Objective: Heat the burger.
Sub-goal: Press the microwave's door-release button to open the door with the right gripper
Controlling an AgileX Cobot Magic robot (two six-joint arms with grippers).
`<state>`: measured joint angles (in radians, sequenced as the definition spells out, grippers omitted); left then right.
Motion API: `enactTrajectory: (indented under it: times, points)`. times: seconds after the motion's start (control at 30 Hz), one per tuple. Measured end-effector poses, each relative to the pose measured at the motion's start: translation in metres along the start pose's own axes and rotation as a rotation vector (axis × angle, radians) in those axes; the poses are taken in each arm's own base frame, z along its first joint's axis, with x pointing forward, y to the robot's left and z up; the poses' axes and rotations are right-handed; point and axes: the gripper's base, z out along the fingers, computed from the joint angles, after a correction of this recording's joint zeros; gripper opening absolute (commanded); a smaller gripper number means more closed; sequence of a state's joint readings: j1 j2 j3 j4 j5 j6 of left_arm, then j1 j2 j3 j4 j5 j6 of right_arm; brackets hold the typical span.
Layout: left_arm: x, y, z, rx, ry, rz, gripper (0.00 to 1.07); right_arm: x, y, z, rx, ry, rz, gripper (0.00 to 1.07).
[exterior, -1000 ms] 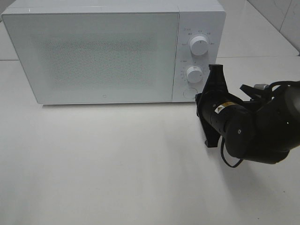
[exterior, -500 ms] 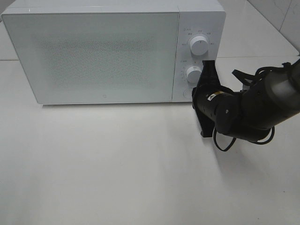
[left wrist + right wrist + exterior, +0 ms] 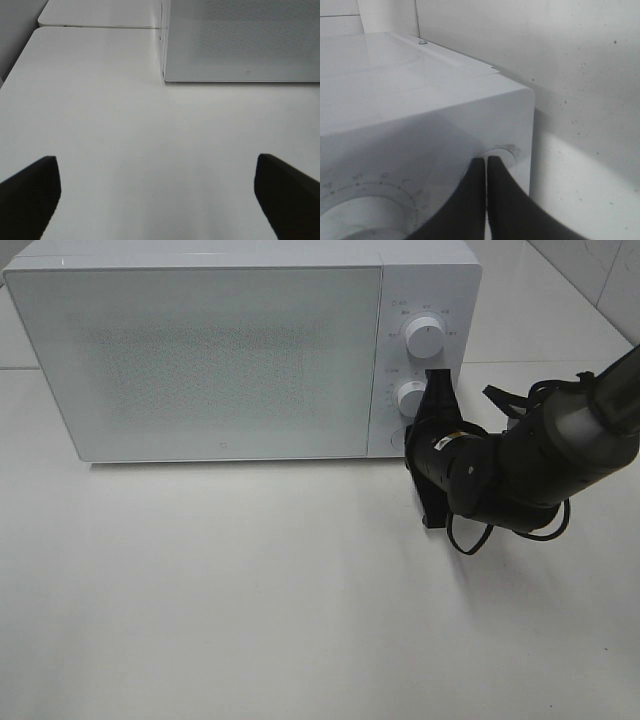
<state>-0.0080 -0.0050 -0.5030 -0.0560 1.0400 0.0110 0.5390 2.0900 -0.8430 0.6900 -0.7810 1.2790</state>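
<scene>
The burger is out of view. The white microwave (image 3: 200,360) stands at the back of the table with its door shut. My right gripper (image 3: 413,443) is shut with nothing in it, and it points at the lower right corner of the control panel. In the right wrist view the shut fingertips (image 3: 486,161) sit right at the small round button (image 3: 503,149) below the lower knob (image 3: 411,397). Whether they touch it I cannot tell. My left gripper (image 3: 155,165) is open and empty over bare table, facing the microwave's left front corner (image 3: 165,75).
An upper knob (image 3: 425,337) sits above the lower one on the panel. The white table (image 3: 250,600) stretches in front of the microwave. A tiled wall (image 3: 600,280) rises at the back right.
My right gripper has moved left and in toward the microwave's panel, from beside the lower knob to the round button. The left gripper and the microwave door are unchanged.
</scene>
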Motion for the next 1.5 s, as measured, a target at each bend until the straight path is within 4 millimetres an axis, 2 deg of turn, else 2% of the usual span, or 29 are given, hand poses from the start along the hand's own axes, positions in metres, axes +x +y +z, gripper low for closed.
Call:
enactTrajectory:
  times: [1.17, 1.5]
  points:
    - [0.000, 0.000, 0.000, 0.000, 0.000, 0.000, 0.98, 0.005, -0.004, 0.010, -0.104, -0.013, 0.006, 0.00]
    - [0.000, 0.000, 0.000, 0.000, 0.000, 0.000, 0.98, 0.012, -0.007, 0.025, -0.102, -0.046, 0.053, 0.00]
